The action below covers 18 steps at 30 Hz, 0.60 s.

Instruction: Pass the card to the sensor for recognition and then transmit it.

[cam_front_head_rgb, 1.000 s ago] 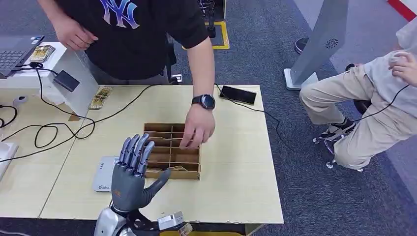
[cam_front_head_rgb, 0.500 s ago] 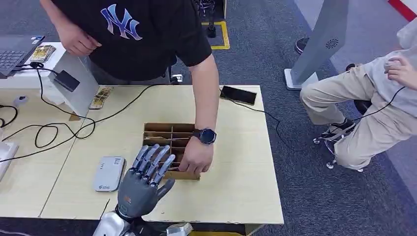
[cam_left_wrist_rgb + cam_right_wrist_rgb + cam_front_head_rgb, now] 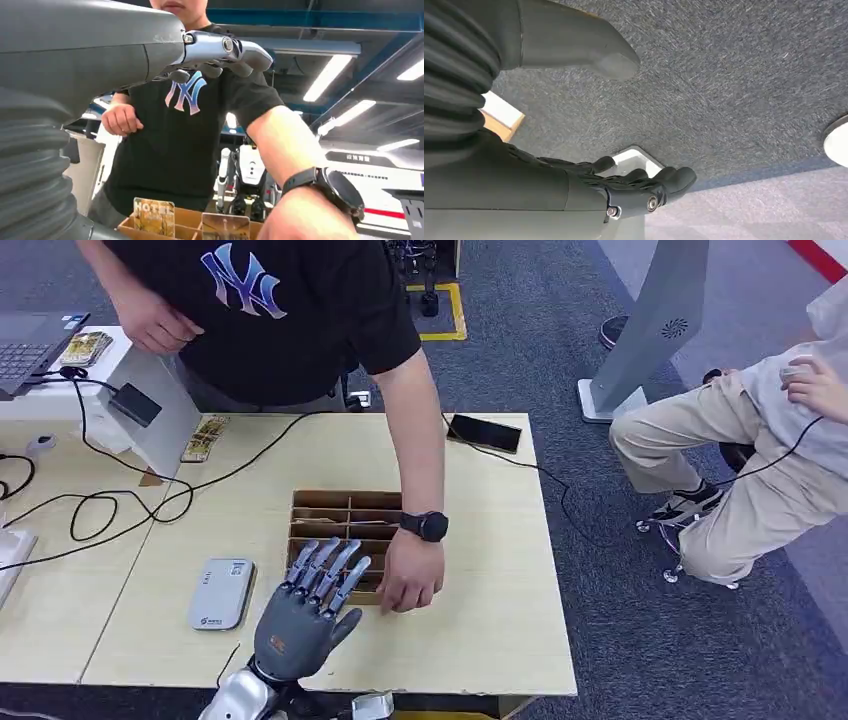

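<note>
- My left hand point(image 3: 305, 615) has its grey fingers point(image 3: 330, 570) spread wide and holds nothing. It floats low in the middle of the head view, just over the near edge of the brown wooden box with little slots point(image 3: 325, 512).
- My right hand point(image 3: 624, 187) hangs over the grey carpet point(image 3: 734, 75) with fingers open and extended and nothing in them.
- The thin printed cards point(image 3: 153, 216) stand up in the box slots, right past my fingertips.
- A person's hand with a black watch point(image 3: 412, 575) rests at the box beside my left hand.
- I think a card is light, flat, stiff and slippery. I would pinch its top edge.
- The small grey flat sensor box point(image 3: 221, 592) lies at the lower left.
</note>
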Tool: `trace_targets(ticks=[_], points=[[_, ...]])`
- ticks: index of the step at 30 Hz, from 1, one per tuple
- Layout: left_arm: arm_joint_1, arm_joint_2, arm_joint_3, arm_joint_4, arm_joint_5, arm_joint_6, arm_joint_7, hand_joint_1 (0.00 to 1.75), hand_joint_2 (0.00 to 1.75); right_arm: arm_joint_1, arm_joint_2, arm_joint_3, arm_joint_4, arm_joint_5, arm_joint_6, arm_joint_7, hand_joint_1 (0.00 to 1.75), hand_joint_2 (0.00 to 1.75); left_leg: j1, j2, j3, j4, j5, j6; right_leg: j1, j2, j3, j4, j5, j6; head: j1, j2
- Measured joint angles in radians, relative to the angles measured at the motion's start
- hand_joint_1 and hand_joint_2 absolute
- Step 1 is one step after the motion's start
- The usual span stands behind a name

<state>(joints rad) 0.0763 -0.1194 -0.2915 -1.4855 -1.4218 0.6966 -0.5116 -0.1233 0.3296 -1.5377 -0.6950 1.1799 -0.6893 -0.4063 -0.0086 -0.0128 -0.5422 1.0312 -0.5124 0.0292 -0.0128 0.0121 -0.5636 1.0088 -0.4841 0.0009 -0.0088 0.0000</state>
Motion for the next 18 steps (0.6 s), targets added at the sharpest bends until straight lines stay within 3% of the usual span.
trace_targets(ticks=[18], points=[[-0.01,0.023,-0.032,0.029,0.006,0.0,0.013,0.0,1.75,0.0,0.0,0.0,0.002,-0.003,0.0,0.0,0.0,1.75,0.0,0.0,0.0,0.0,0.0,0.0,0.0,0.0,0.0,0.0,0.0,0.0,0.0,0.0]])
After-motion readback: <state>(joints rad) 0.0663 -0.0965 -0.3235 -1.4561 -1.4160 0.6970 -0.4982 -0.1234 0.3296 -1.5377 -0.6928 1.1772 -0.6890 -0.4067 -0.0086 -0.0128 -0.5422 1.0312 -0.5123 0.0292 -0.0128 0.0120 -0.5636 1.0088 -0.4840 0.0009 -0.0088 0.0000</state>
